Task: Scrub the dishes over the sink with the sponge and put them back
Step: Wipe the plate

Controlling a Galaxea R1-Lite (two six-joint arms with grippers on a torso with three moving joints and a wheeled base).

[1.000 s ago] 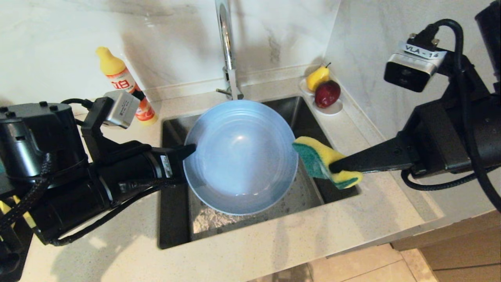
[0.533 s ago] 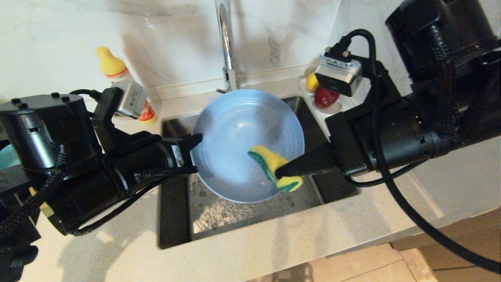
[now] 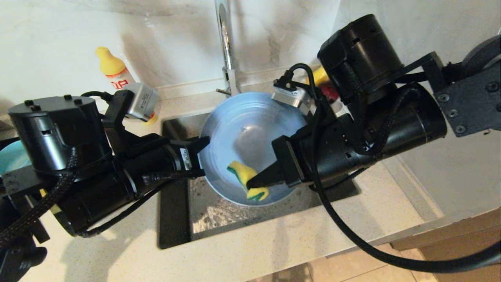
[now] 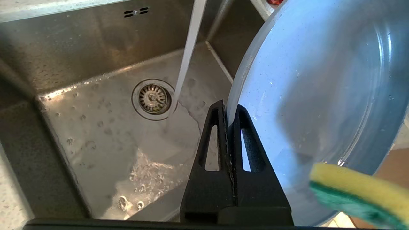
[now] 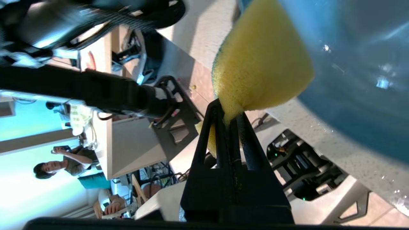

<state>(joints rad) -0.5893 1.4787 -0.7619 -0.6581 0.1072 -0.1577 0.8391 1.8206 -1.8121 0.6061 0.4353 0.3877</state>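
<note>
The wide grey-blue plate [image 3: 242, 129] hangs tilted over the steel sink [image 3: 219, 215]. My left gripper [image 3: 203, 147] is shut on its left rim, and the left wrist view shows the rim pinched between the fingers [image 4: 228, 111]. My right gripper [image 3: 250, 184] is shut on the yellow sponge [image 3: 244, 176] with the green layer. The sponge presses against the lower inside of the plate [image 5: 358, 80], its yellow foam squeezed at the fingertips [image 5: 228, 110]. In the left wrist view the sponge [image 4: 351, 188] lies on the plate's face [image 4: 319, 95].
The chrome faucet [image 3: 227, 47] stands behind the plate, and water streams [image 4: 188, 54] down beside the drain [image 4: 152, 98]. A yellow soap bottle [image 3: 113, 72] stands at the back left. Fruit [image 3: 319, 74] peeks from behind my right arm. A teal shape [image 3: 9, 160] sits at the far left.
My right arm swung in from the right and brought the sponge onto the plate, then slid it down to the lower inside. The left gripper shifted the plate slightly back and to the right.
</note>
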